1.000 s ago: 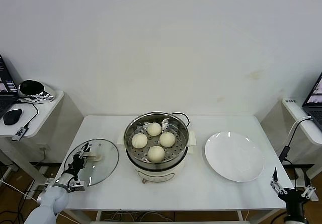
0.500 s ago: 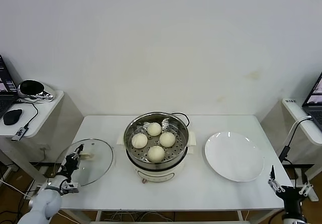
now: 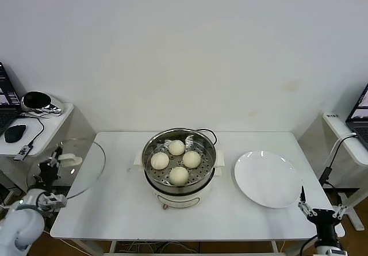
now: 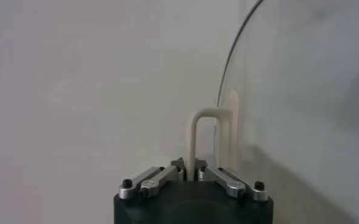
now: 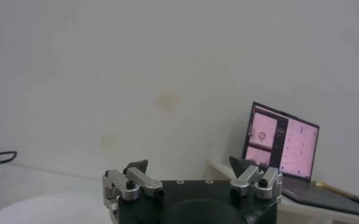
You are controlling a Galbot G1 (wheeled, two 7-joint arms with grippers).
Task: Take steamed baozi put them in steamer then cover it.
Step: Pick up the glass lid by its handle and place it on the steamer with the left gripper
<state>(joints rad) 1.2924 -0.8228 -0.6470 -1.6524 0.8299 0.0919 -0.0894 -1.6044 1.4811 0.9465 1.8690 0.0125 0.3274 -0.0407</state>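
At the near right corner of the desk [image 3: 115, 216], the right hand [image 3: 320, 209] is seen held raised above the desk, with its fingers spread apart and nothing between them; the same spread is shown in the right wrist view [image 5: 190, 176], where a laptop [image 5: 280, 148] is visible beyond it against the wall.

At the near left, beyond the desk's left edge, the left hand [image 3: 49, 169] is raised and is clamped on the cream-white handle [image 3: 68, 159] of the cover [image 3: 86, 164]. In the left wrist view the fingers of the left hand [image 4: 191, 173] are seen pressed against the handle [image 4: 208, 137], with the glass disc of the cover [image 4: 301, 103] standing nearly edge-on. The cover is held tilted in the air, clear of the desk surface and well apart from the steamer [image 3: 179, 169].

The steamer is set at the middle of the desk, uncovered, with a black cord [image 3: 208, 133] trailing behind it. Four steamed baozi [image 3: 179, 175] are lying on its perforated tray, close together. A white plate [image 3: 267, 178] is lying flat just to the right of the steamer.

Farther left, a side table [image 3: 46, 126] is seen carrying a mouse [image 3: 14, 133] and a shiny rounded object [image 3: 35, 101].
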